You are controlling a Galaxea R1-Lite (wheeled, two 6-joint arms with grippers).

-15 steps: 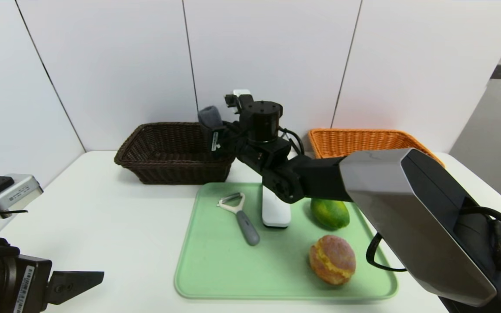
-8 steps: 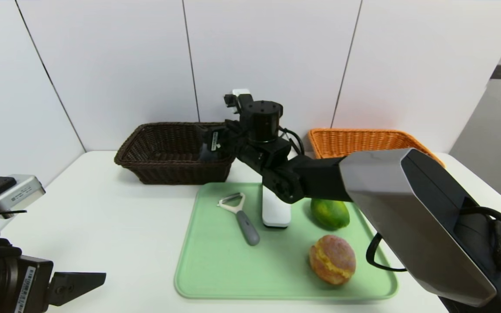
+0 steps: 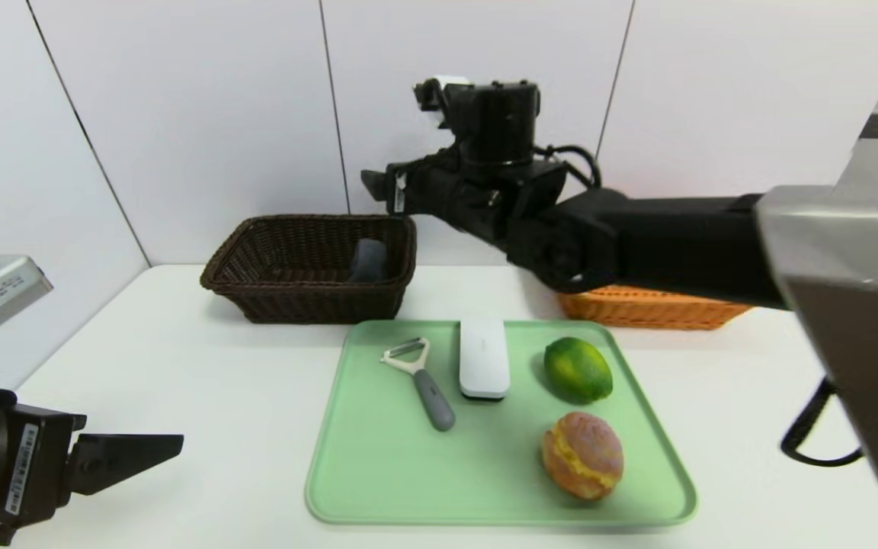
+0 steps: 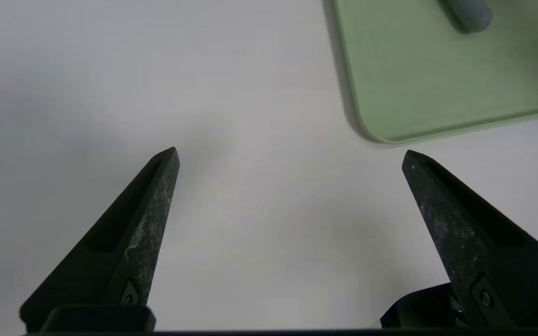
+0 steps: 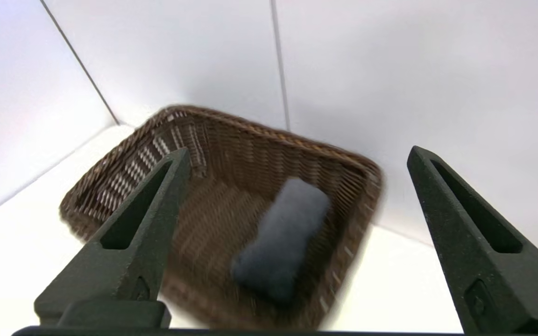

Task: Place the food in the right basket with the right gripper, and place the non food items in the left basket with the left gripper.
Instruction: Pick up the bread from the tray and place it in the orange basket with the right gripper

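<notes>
Head view: grey pad [image 3: 368, 259] lies in brown basket [image 3: 309, 267]; my right gripper [image 5: 297, 156] hangs released at twelve o'clock. Peeler [image 3: 420, 379], white case [image 3: 484, 358], lime [image 3: 578, 370], bun [image 3: 582, 455] remain on tray [image 3: 378, 473]; left gripper [image 4: 290, 156] spread, idle at eight.

White table [image 3: 180, 366]: brown basket [image 3: 256, 293], orange basket [image 3: 637, 309], green tray [image 3: 378, 473].

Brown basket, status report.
Right gripper open above brown basket. Grey item inside. Left gripper open, parked. Nothing in the way.
</notes>
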